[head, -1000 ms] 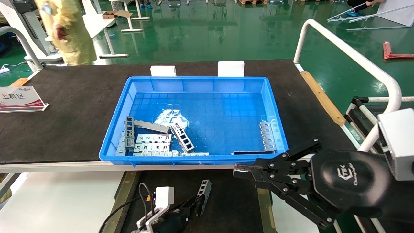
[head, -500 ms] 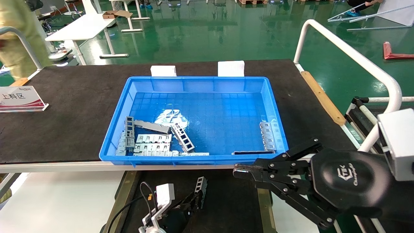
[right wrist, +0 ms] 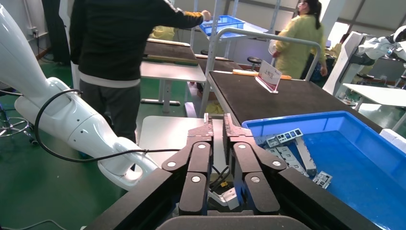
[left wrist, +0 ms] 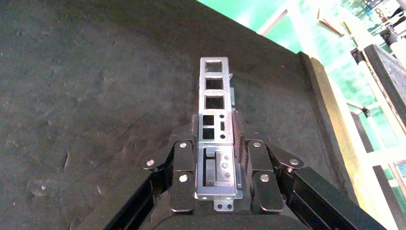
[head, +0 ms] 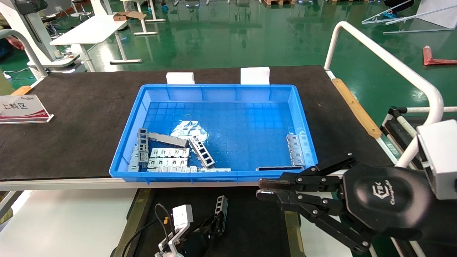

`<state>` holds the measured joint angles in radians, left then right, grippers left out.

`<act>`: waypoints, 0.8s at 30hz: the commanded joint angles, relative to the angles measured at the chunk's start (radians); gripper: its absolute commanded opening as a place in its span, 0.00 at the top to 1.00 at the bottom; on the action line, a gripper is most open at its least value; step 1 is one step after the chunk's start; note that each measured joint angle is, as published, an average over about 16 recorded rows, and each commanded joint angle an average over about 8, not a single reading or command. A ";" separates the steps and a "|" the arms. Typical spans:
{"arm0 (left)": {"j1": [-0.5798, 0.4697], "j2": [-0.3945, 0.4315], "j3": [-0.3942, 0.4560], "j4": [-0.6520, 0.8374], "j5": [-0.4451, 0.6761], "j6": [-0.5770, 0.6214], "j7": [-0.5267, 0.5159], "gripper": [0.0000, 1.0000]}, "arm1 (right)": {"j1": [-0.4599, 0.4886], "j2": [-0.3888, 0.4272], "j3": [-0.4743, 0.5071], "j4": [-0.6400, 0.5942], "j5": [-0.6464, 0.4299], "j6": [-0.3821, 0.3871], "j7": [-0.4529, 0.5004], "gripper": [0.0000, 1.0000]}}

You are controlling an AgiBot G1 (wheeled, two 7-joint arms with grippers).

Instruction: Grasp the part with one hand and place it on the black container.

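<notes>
My left gripper (head: 218, 218) is at the bottom of the head view, shut on the part (head: 220, 207), a silver-grey ladder-like bracket. It holds the part over the black container (head: 257, 221), a matte black tray with brass side rails, in front of the blue bin. In the left wrist view the part (left wrist: 214, 91) sticks out forward from my left gripper (left wrist: 216, 130), clamped between the fingers (left wrist: 238, 134), above the black surface (left wrist: 95, 96). I cannot tell whether the part touches the tray. My right gripper (head: 264, 189) hangs parked at the lower right, fingers close together and empty.
The blue bin (head: 214, 86) stands on the large black-topped table and holds several more brackets at its near left (head: 167, 157) and two at its right (head: 295, 150). A sign stand (head: 21, 109) is at the far left. A white rail (head: 385, 64) runs along the right.
My left gripper has shifted a little left and lower over the black tray with the part. The right gripper barely moved. The person in yellow at the far left walked out of view.
</notes>
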<state>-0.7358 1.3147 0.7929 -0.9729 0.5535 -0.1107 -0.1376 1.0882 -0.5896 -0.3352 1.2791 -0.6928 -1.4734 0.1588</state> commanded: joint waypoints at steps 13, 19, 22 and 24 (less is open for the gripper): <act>0.013 -0.043 -0.002 -0.058 0.036 0.040 0.026 0.00 | 0.000 0.000 0.000 0.000 0.000 0.000 0.000 0.00; 0.029 -0.115 0.005 -0.131 0.065 0.111 0.054 0.00 | 0.000 0.000 0.000 0.000 0.000 0.000 0.000 0.00; 0.041 -0.164 0.009 -0.177 0.077 0.159 0.066 0.00 | 0.000 0.000 -0.001 0.000 0.000 0.000 0.000 0.00; 0.050 -0.203 0.013 -0.211 0.084 0.197 0.073 0.00 | 0.000 0.000 -0.001 0.000 0.000 0.000 0.000 0.00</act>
<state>-0.6876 1.1047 0.8066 -1.1863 0.6359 0.0937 -0.0663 1.0883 -0.5893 -0.3358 1.2791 -0.6923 -1.4731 0.1585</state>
